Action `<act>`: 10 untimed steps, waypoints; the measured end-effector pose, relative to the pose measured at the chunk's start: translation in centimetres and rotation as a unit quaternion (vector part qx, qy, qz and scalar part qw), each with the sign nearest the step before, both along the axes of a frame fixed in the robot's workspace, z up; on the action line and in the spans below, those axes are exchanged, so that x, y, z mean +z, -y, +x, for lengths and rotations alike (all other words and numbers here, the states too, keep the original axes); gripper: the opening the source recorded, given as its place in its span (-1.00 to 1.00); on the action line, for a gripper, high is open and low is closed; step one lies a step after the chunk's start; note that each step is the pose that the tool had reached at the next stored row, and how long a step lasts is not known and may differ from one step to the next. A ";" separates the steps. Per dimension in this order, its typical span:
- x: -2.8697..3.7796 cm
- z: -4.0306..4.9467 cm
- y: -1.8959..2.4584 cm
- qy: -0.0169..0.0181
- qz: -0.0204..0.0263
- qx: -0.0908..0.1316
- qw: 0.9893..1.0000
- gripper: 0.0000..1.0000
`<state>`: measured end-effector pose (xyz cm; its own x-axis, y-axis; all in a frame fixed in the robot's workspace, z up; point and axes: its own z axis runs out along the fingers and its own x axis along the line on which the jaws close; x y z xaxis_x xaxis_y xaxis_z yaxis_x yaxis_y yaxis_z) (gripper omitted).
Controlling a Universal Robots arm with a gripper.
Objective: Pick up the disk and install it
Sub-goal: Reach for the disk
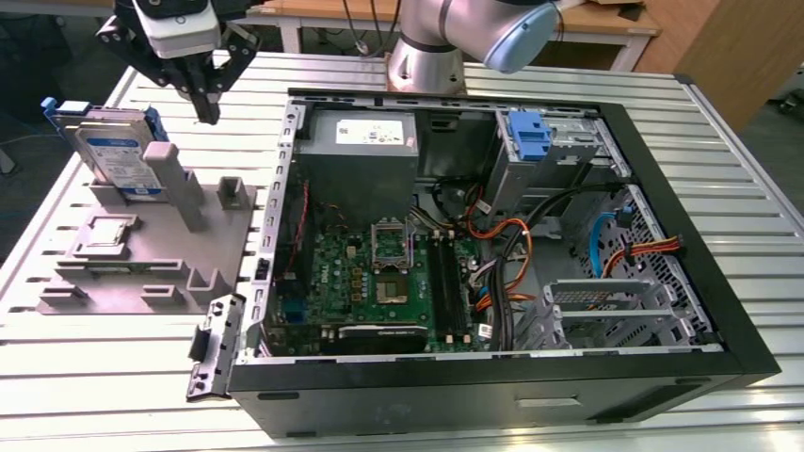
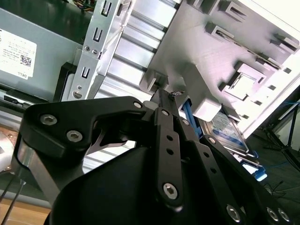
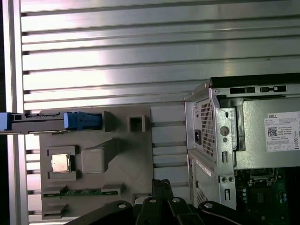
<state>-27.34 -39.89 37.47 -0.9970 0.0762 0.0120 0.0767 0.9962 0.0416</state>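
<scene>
The disk stands on edge in the grey fixture on the surface, beside the open computer case. The gripper hovers near it, closed and empty. A clean pick likely needs the gripper opened, then centred squarely over the disk's top edge.

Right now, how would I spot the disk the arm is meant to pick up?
Find the big open computer case; on the exterior view's left of it a grey plastic holder sits on the slatted table. The disk stands on edge in that holder. It is a silver slab with a white-and-blue label in a blue frame, unlike the unlabelled blue carrier inside the case.
</scene>
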 end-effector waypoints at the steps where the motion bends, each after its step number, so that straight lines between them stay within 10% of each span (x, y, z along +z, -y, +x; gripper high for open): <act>1: -0.01 -0.07 0.00 0.000 0.000 0.000 1.000 -0.80; 10: -0.08 -0.64 0.00 0.000 0.000 0.000 1.000 -0.80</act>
